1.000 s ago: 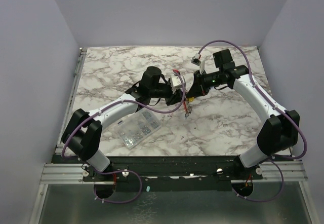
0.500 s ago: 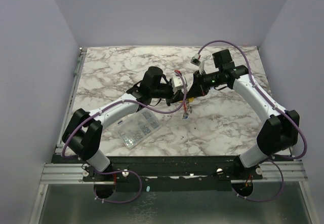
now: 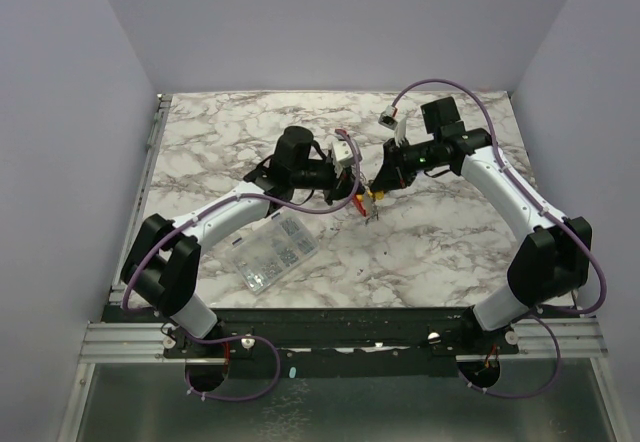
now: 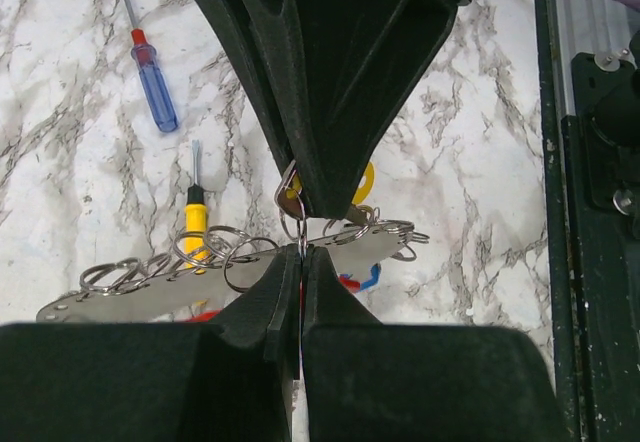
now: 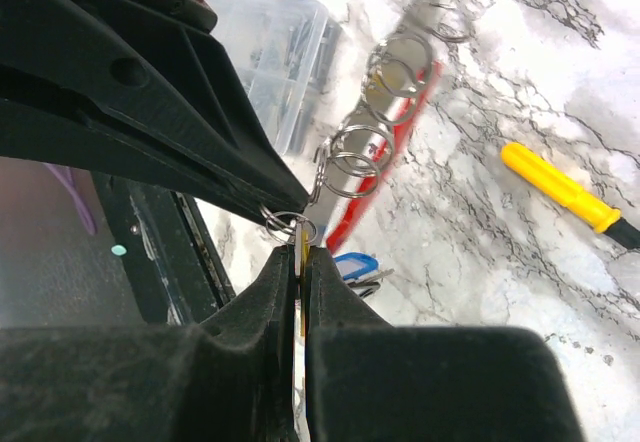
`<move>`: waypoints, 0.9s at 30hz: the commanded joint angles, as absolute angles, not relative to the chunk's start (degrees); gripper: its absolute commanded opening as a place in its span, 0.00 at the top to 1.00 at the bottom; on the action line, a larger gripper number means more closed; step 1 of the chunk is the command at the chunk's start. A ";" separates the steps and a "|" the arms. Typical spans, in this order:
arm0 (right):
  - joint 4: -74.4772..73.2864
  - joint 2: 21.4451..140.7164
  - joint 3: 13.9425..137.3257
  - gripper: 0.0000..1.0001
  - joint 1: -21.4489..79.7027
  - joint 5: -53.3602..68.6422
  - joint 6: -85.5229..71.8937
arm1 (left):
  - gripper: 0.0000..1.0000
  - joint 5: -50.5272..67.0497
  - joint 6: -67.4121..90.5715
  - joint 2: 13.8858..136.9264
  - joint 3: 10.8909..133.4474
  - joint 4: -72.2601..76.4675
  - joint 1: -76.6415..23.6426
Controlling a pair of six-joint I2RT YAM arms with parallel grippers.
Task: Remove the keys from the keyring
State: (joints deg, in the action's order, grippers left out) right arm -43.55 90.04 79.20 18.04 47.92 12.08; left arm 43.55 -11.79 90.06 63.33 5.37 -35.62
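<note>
Keyring [image 4: 180, 284]: a grey metal strip carrying a row of split rings, with a red band under it. It is held between the two pincers over the middle of the counter [image 3: 450, 242] and appears to be lifted clear.
Clear box [image 3: 270, 252]: lies on the counter at the left, beside the left arm and apart from the work.
Left pincer [image 4: 300, 265]: closed, its tips nipping a thin wire ring at the strip's edge, tip to tip with the other pincer.
Keys: a yellow-tagged key [image 4: 366, 177] and a blue-tagged key [image 5: 355, 265] hang by the strip's middle.
Right pincer [image 5: 300, 254]: closed on a thin yellow sliver, most likely the yellow tag edge-on.
Step in hand: probably freeing one key, with one pincer bracing the ring and the other holding the key. No loose key is visible on the counter.
Next move: calls for working the key round the ring's coil while the left holds steady. A small turning pull would suit better than a tug, which could slip the grip.
Top view only: shows both arms meeting, but the keyring is too small to read.
Left wrist only: shows the full strip, with a blue-and-red screwdriver [image 4: 150, 67] and a yellow-handled screwdriver [image 4: 195, 217] on the counter below.
Right wrist only: shows the yellow sliver in the grip.
</note>
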 commanded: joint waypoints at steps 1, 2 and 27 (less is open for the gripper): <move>-45.51 91.50 77.93 0.99 17.49 43.90 13.49 | 1.00 47.28 -8.23 87.69 63.46 10.11 -34.65; -45.59 91.71 77.83 0.99 17.48 43.93 13.41 | 1.00 47.64 -7.64 87.72 63.46 10.60 -34.64; -46.97 90.70 78.81 1.00 17.32 37.05 14.24 | 1.00 49.51 1.12 85.43 59.15 20.10 -29.86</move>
State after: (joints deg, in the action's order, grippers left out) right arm -42.57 91.07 78.81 18.44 45.30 12.08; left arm 48.62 -0.60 89.89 59.16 14.52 -32.29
